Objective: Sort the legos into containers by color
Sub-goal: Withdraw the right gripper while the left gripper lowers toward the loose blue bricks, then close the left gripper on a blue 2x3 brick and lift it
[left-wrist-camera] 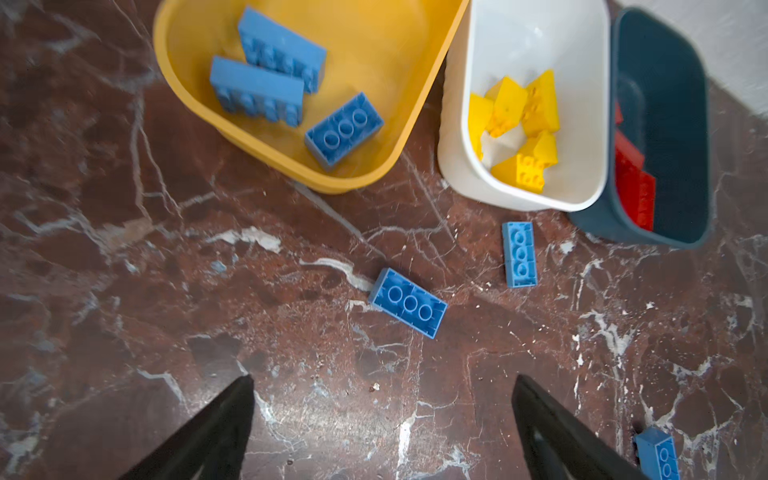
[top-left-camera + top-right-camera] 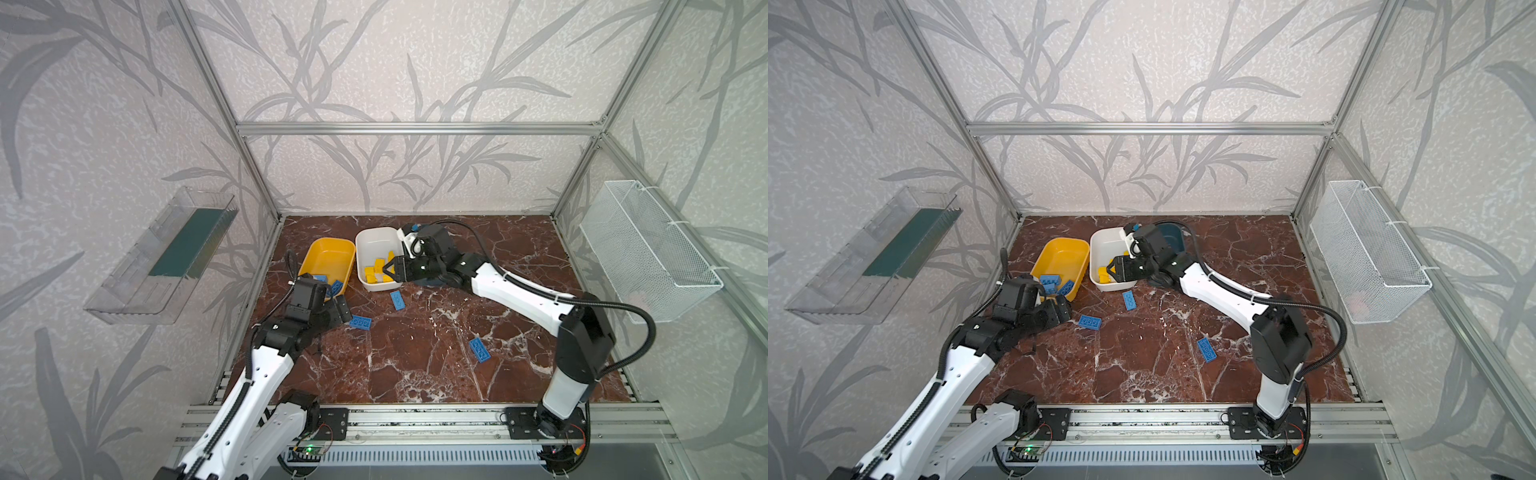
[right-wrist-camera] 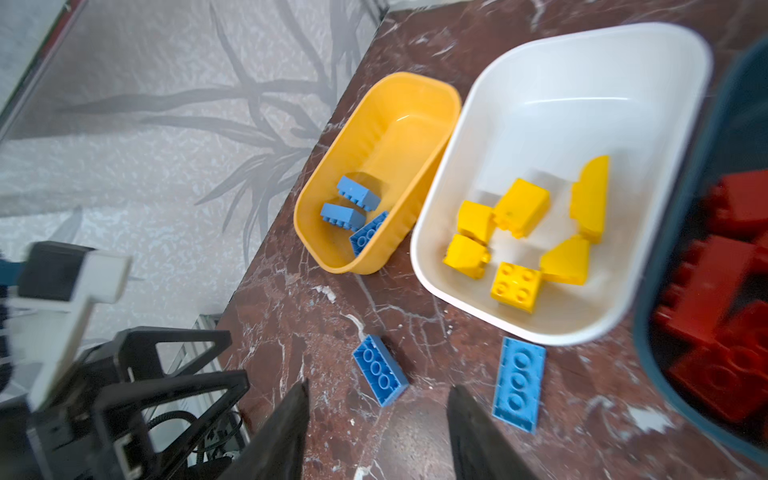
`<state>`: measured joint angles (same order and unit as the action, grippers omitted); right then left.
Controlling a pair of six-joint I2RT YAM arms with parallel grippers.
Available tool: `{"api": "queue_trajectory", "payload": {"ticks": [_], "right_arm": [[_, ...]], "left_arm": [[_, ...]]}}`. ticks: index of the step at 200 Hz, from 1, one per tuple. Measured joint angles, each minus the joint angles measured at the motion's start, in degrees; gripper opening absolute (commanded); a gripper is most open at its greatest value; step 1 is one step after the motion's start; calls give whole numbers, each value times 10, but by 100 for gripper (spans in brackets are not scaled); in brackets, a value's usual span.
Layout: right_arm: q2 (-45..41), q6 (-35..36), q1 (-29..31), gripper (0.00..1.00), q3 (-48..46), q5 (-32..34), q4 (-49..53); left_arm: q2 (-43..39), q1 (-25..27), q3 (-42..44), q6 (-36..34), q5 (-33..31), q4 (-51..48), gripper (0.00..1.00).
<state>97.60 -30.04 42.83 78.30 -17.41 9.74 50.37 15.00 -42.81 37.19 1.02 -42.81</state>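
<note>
Left wrist view showed the left pincer [image 1: 383,378] spread wide and holding nothing, poised over bare bench [image 1: 124,270] a little short of the nearest blue brick [image 1: 408,302], which lay studs-down and slanted across the line of the jaws. To pick it well, I judged the wrist should turn until the jaws faced the brick's long sides, come straight down around its narrow width, and close only once both tips were low; a skewed bite would likely spin it away. The carry then needed height to clear the rim of the yellow tub [image 1: 187,50], where three blue bricks [image 1: 344,129] already lay. A second blue brick [image 1: 519,254] sat just before the white tub [image 1: 532,41], leaving less room for jaws there; a third blue brick [image 1: 658,455] lay well apart on open bench. The right pincer [image 3: 379,384] stood partly open and empty, in both top views over the near end of the white tub with its yellow bricks [image 3: 521,212]. The teal tub [image 1: 665,104], hard beside the white one, held the red bricks [image 1: 633,187]. The yellow tub sat near the bench's left edge, leaving the middle free.
</note>
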Motion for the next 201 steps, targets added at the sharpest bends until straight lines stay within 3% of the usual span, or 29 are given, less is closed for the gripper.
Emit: {"api": "queue_trajectory", "payload": {"ticks": [47,86,142,201], "right_arm": [[-153,1,-28,57,-218,25,-42],[-250,3,-48,58,-340,45,-54],[-341,9,-99,59,-433,54,-64],[-353,12,-118,59,-457,53,-82]], "left_arm": [[100,63,36,52,-3,58,95],[190,90,37,80,-14,113,95],[278,101,34,106,-20,172,95],[361,108,-12,117,-28,189,94]]}}
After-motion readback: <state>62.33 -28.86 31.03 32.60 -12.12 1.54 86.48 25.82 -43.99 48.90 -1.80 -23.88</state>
